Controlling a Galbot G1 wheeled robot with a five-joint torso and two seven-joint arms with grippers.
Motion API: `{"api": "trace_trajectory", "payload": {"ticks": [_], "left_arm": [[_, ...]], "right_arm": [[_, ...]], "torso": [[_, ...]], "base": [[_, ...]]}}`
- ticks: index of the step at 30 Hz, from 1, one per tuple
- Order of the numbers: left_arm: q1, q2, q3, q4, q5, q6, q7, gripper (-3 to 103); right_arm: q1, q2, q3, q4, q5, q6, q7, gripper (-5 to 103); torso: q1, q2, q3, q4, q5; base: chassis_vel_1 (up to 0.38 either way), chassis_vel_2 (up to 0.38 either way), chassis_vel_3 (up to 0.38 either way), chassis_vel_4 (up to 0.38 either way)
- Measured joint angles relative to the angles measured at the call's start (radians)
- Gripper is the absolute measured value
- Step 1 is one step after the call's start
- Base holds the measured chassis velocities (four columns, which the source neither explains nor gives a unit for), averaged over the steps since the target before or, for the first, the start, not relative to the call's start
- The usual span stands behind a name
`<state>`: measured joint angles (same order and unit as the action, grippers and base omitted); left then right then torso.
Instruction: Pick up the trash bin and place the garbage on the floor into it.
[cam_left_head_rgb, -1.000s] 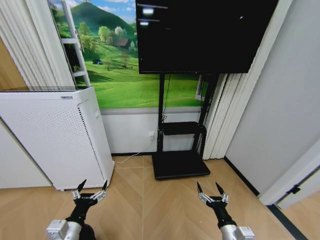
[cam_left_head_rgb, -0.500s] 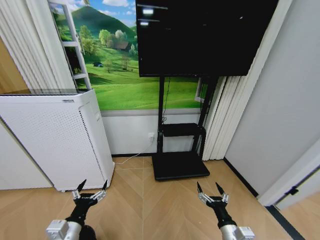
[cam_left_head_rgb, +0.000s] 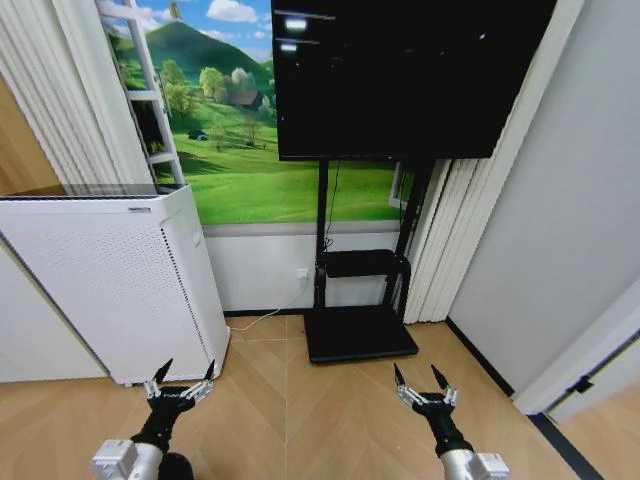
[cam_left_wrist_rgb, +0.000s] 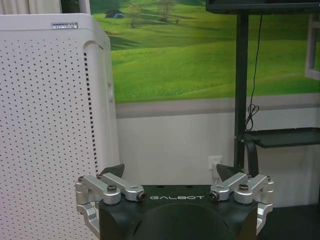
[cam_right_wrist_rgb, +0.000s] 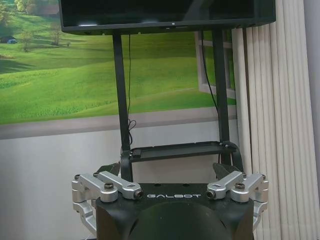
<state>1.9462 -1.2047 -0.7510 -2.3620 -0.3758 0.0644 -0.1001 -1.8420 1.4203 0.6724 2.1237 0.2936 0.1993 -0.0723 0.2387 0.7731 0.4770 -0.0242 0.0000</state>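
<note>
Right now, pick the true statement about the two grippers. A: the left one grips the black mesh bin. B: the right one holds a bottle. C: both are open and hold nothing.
C: the left gripper and right gripper hang over bare floor, fingers spread, nothing between them.

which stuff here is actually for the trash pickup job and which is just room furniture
For the job:
- left gripper, open, well above the wood floor
- right gripper, open, well above the floor
- no bin or litter among what these views take in

Just standing about:
- white air purifier, to the left
- black TV on its stand
- meadow mural
- white curtains
</note>
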Motion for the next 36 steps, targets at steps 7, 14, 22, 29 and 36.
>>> {"api": "trace_trajectory", "payload": {"ticks": [7, 14, 22, 29, 36], "left_arm": [[0.0, 0.0, 0.0, 0.0, 0.0, 0.0, 0.0, 100], [0.0, 0.0, 0.0, 0.0, 0.0, 0.0, 0.0, 100], [0.0, 0.0, 0.0, 0.0, 0.0, 0.0, 0.0, 100], [0.0, 0.0, 0.0, 0.0, 0.0, 0.0, 0.0, 100], [0.0, 0.0, 0.0, 0.0, 0.0, 0.0, 0.0, 100]], "right_arm": [[0.0, 0.0, 0.0, 0.0, 0.0, 0.0, 0.0, 100], [0.0, 0.0, 0.0, 0.0, 0.0, 0.0, 0.0, 100], [0.0, 0.0, 0.0, 0.0, 0.0, 0.0, 0.0, 100], [0.0, 0.0, 0.0, 0.0, 0.0, 0.0, 0.0, 100], [0.0, 0.0, 0.0, 0.0, 0.0, 0.0, 0.0, 100]], "torso": [[0.014, 0.032, 0.018, 0.0, 0.0], [0.026, 0.061, 0.035, 0.0, 0.0], [0.038, 0.088, 0.05, 0.0, 0.0], [0.038, 0.087, 0.05, 0.0, 0.0], [0.037, 0.084, 0.048, 0.0001, -0.0001]], "base": [[0.0, 0.0, 0.0, 0.0], [0.0, 0.0, 0.0, 0.0], [0.0, 0.0, 0.0, 0.0], [0.007, -0.004, -0.009, 0.008], [0.107, -0.096, -0.113, 0.099]]}}
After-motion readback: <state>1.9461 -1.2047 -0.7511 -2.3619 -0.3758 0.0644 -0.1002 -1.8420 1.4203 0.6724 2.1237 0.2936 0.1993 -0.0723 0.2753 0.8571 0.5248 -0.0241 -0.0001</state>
